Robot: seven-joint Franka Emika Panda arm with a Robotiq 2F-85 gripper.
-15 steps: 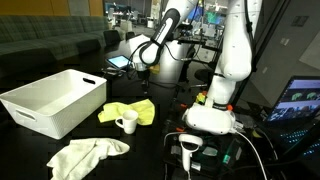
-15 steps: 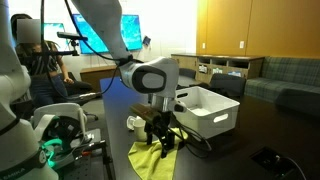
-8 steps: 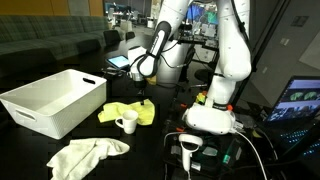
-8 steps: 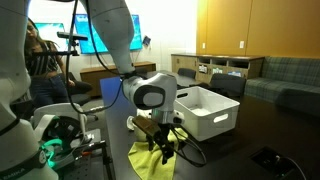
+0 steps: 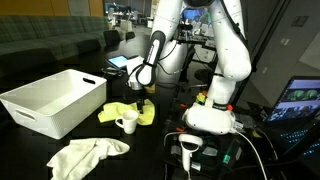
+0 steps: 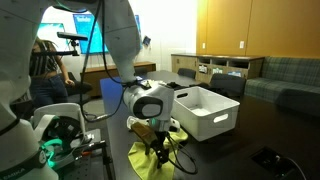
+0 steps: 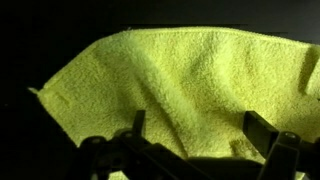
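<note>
A yellow-green towel (image 5: 128, 110) lies on the dark table beside a white mug (image 5: 127, 123). My gripper (image 5: 141, 100) hangs just above the towel with its fingers spread. In the wrist view the towel (image 7: 180, 80) fills most of the frame, and the two fingers (image 7: 195, 130) stand apart over it with nothing between them. In an exterior view the gripper (image 6: 157, 148) is low over the towel (image 6: 150, 160), close to the mug (image 6: 135, 123). Whether the fingertips touch the cloth I cannot tell.
A white bin (image 5: 55, 100) stands on the table beside the towel; it also shows in an exterior view (image 6: 205, 108). A white crumpled cloth (image 5: 88, 154) lies near the front edge. The robot base (image 5: 212, 118) and cables sit close by.
My gripper has come down from above the table to just over the yellow-green towel. The towel, mug and bin have not moved.
</note>
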